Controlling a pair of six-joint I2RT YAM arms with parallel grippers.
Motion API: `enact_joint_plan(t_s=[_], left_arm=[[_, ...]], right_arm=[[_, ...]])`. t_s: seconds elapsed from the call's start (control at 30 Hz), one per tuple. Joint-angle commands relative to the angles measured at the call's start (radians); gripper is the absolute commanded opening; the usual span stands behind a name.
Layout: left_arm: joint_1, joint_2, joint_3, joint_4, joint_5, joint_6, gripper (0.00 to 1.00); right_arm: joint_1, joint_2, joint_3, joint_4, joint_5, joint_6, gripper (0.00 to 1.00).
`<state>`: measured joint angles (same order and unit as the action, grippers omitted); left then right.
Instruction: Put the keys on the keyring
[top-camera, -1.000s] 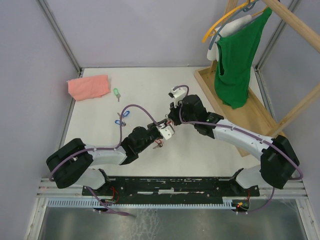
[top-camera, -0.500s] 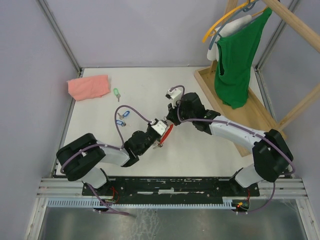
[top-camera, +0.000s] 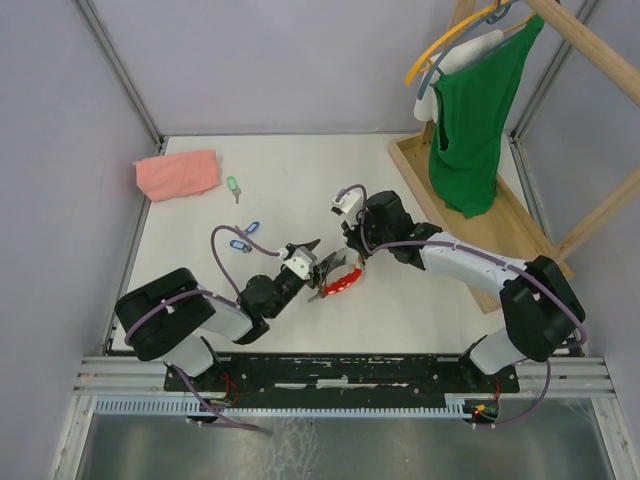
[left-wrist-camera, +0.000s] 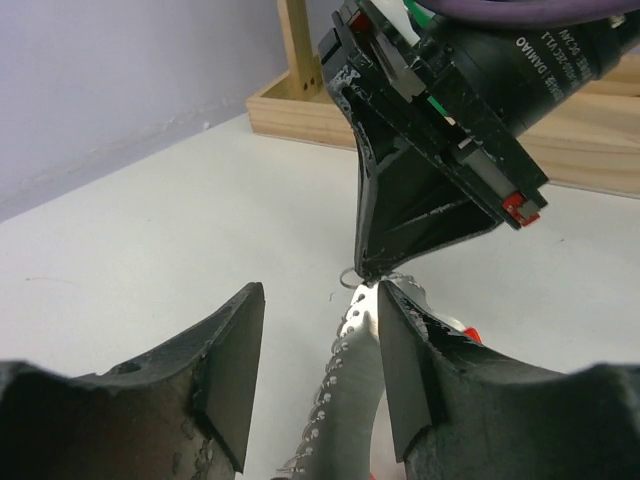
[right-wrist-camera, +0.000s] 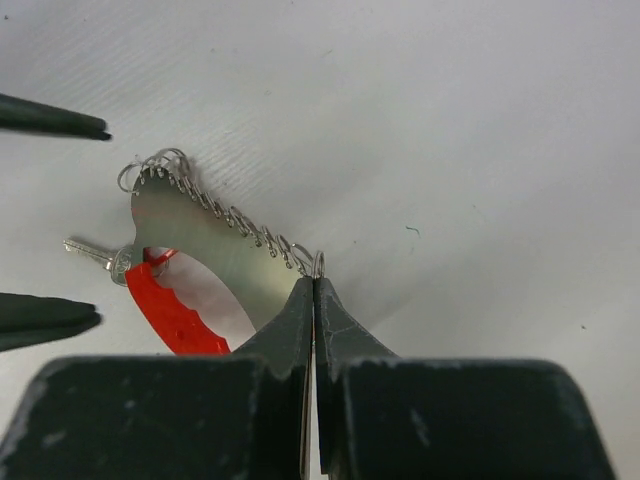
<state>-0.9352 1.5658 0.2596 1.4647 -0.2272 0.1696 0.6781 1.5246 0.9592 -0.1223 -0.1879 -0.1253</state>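
Note:
The keyring is a grey metal strip with a row of small loops and a curved red band. It lies low over the white table, mid-table. My right gripper is shut on the strip's near end loop. My left gripper stands open around the other end. The strip runs between its jaws, close to the right finger. A small silver key sits at the strip's far end by the red band. A green-tagged key and a blue-tagged key lie on the table to the left.
A pink folded cloth lies at the back left. A wooden rack base runs along the right side, with a green shirt hanging above it. The left arm's purple cable loops near the blue key.
My left gripper has opened and let go of the keyring. The right gripper has lowered the keyring toward the table and stays shut on it.

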Motion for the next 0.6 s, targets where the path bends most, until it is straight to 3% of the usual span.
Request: enact_joint_plan(t_s=[0.0,0.1,0.27,0.57], left_arm=[[0.043,-0.101,-0.031,0.030,0.090,-0.081,0.57],[0.122,-0.153,-0.001,-0.103,0.197,-0.144,0.59],[0.217,-0.194,0.019,-0.174,0.361,-0.167,0.63],[0.410,-0.245,0.035,-0.145,0.737,-0.189,0.63]], right_arm=[[-0.014,-0.085,0.000,0.067,-0.057,-0.122,0.01],[-0.015,-0.095,0.007,0.067,-0.086,-0.148,0.01],[-0.017,-0.118,0.000,0.081,-0.128,-0.187,0.01],[-0.061,-0.172,0.019,0.130,-0.319,-0.217,0.01]])
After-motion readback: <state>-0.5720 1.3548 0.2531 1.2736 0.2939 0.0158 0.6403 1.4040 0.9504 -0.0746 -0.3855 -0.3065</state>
